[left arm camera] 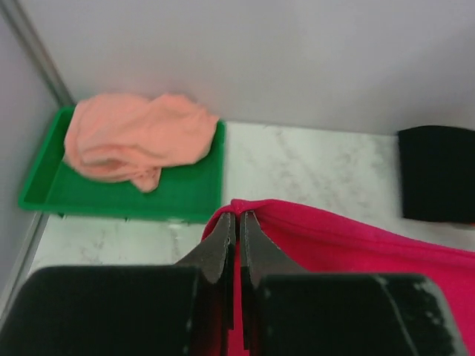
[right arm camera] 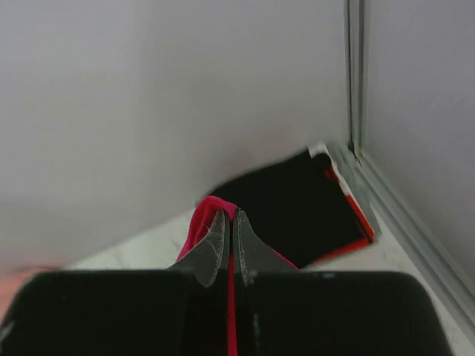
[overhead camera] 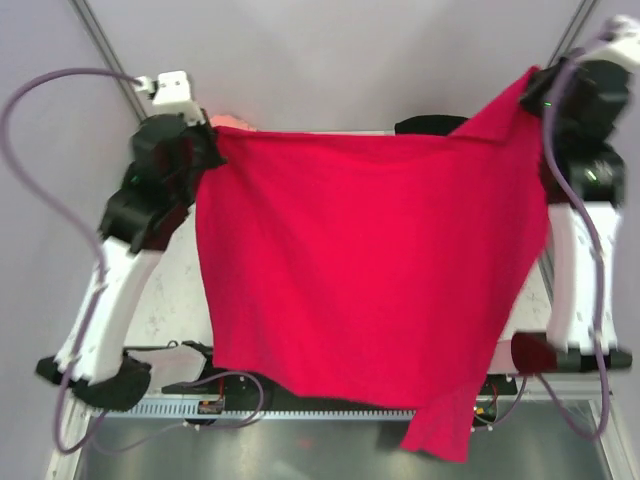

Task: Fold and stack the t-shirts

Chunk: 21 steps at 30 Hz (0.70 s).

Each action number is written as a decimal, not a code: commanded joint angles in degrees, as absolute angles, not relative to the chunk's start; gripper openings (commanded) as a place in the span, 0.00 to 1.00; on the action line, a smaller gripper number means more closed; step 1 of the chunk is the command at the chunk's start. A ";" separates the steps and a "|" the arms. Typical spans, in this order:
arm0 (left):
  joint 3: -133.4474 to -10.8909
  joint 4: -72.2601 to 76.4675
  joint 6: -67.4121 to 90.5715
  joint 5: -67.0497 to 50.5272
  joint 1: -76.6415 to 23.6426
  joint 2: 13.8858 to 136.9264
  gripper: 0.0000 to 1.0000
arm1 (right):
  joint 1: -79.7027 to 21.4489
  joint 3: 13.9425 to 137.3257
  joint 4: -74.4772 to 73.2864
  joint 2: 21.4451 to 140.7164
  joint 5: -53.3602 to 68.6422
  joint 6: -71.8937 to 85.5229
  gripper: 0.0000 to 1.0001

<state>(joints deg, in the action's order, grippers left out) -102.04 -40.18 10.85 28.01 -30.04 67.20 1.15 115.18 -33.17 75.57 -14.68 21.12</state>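
Over the marbled bench (left arm camera: pixel 312 159) hangs a crimson-red cloth t-shirt (overhead camera: pixel 370 270). Left gripper (left arm camera: pixel 237 216) and right gripper (right arm camera: pixel 231 215) each clamp an upper corner.

The wide crimson-red soft cloth t-shirt (overhead camera: pixel 370 270) looks matt and finely knit; the crumpled salmon-pink cloth t-shirt (left arm camera: pixel 137 137) looks soft and slightly fuzzy; the shallow green plastic tray (left arm camera: pixel 119 202) is smooth with a faint sheen; the black cloth t-shirt (left arm camera: pixel 438 174) is dull; the white marbled table top (left arm camera: pixel 312 167) looks hard and smooth; the left gripper (left arm camera: pixel 237 222) and right gripper (right arm camera: pixel 231 221) have dark matt fingers, scuffed grey.
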 commanded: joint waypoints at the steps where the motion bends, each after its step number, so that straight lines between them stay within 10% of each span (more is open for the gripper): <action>1: -91.54 -38.34 17.40 15.66 -17.15 73.64 0.02 | 0.35 108.30 -34.81 85.30 -18.54 18.55 0.00; 5: -83.68 -29.81 19.07 10.13 -12.22 87.14 0.02 | -5.18 98.47 -31.03 94.73 -26.61 19.24 0.00; 9: -84.54 -26.72 20.30 2.82 -7.13 100.17 0.64 | -6.24 97.99 -29.53 102.38 -30.41 19.34 0.95; 11: -87.01 -28.30 21.87 1.67 -6.42 103.34 0.88 | -6.50 99.31 -29.53 104.76 -29.53 18.29 0.98; 21: -76.11 -28.21 24.96 3.78 -7.73 89.82 0.89 | -7.12 82.02 -26.81 90.53 -18.21 24.61 0.98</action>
<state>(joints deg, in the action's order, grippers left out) -78.94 -29.76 22.00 4.19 -6.74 96.82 -6.92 87.29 -28.73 95.72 -23.38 20.91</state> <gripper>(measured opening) 0.891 0.982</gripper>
